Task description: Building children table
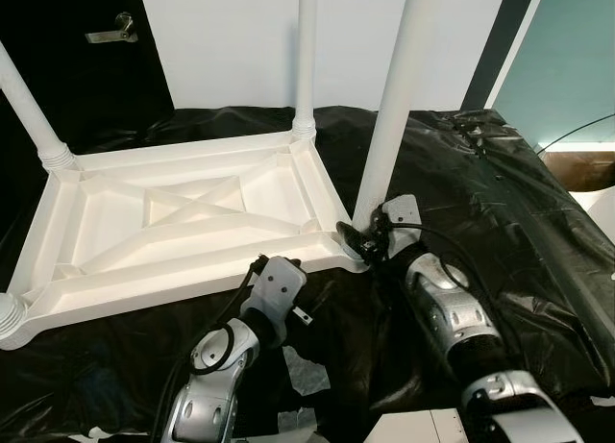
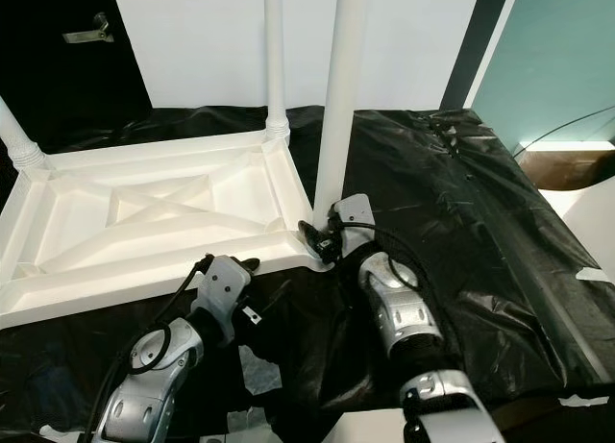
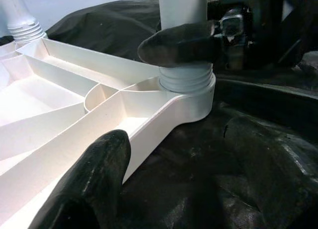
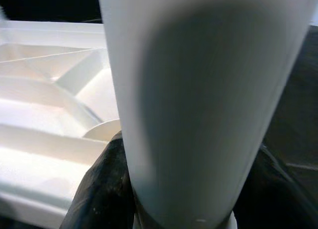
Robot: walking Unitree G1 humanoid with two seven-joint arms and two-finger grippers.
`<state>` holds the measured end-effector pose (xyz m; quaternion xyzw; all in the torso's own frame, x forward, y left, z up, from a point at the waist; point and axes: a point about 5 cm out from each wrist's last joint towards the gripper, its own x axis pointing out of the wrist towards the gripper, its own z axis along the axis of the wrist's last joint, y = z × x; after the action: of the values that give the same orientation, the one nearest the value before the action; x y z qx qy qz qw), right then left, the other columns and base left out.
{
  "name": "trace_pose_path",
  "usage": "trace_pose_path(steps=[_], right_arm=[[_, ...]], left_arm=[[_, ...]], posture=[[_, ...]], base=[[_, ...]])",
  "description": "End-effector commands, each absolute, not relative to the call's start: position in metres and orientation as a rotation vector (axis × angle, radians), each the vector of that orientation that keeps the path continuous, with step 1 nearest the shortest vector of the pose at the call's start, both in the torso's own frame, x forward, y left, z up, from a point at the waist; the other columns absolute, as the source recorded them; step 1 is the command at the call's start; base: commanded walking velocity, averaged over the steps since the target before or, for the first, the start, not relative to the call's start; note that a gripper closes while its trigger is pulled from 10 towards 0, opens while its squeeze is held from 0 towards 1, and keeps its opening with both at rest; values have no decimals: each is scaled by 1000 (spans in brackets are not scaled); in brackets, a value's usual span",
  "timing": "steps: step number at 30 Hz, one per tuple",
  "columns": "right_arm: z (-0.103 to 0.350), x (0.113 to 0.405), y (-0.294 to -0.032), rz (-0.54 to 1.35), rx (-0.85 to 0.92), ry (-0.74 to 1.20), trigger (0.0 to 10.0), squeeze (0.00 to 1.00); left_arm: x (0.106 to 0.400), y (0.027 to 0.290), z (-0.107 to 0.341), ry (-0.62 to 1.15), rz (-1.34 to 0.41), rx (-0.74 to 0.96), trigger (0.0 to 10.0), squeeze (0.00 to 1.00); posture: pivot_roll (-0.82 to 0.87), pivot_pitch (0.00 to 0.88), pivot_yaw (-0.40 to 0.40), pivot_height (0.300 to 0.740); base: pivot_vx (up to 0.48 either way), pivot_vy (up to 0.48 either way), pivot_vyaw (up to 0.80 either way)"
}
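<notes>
One leg clenched by right gripper; left gripper released astride top. Risk: cross-threading if leg tilts.

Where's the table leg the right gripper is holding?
The table leg stands upright in the upturned tabletop's near right corner socket, with the right gripper closed around its base.

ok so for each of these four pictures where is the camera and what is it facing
Left eye, right eye: head cameras looking down at the upturned table top on black sheeting, both arms showing.
Left wrist: along the left gripper at the corner leg.
Right wrist: right gripper clasping that leg.
All share the leg's corner socket.
</notes>
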<state>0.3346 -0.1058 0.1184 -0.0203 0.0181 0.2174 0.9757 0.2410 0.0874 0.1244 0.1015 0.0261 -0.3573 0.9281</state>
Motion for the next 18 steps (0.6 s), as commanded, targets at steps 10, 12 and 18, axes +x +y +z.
trace_pose_path(steps=[10, 12, 18], right_arm=[[97, 315, -114, 221, -21, 156, 10000, 0], [98, 314, -113, 215, -18, 153, 10000, 0], [110, 318, -118, 231, -47, 96, 10000, 463]], left_arm=[[241, 89, 122, 61, -643, 199, 10000, 0], [241, 89, 122, 61, -642, 199, 10000, 0], [243, 87, 123, 57, -641, 198, 10000, 0]], posture=[[151, 0, -62, 740], [151, 0, -62, 740], [144, 0, -64, 740]], base=[[0, 0, 0], [0, 0, 0], [0, 0, 0]])
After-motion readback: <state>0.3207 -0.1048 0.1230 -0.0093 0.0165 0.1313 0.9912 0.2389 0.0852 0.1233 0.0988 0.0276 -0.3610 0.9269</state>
